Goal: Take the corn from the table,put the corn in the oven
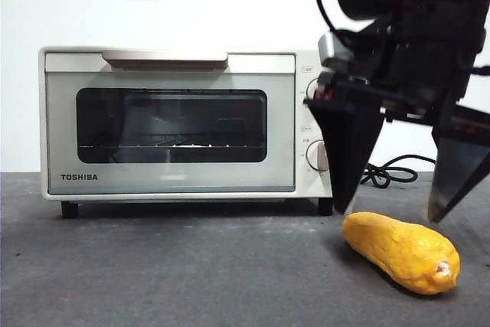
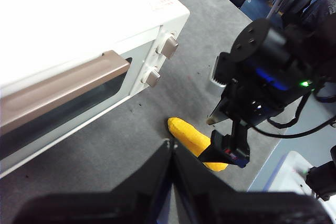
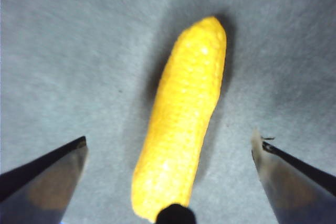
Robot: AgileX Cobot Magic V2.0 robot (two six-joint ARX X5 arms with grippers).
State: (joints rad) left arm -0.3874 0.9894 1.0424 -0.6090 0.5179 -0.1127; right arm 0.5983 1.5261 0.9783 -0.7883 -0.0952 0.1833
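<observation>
Corn [image 1: 402, 253] lies ungrasped on the table [image 1: 168, 273]; my right end effector [image 1: 394, 212] hovers released above it, oven [image 1: 184, 124] door closed.

Illumination is even and bright. The corn [image 3: 181, 124] casts a soft shadow on the table [image 3: 63, 51]. Right wrist view is slightly soft; the oven [image 2: 58, 19] top is overexposed.

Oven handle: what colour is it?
The handle is tan-beige, clearest in the left wrist view.
</observation>
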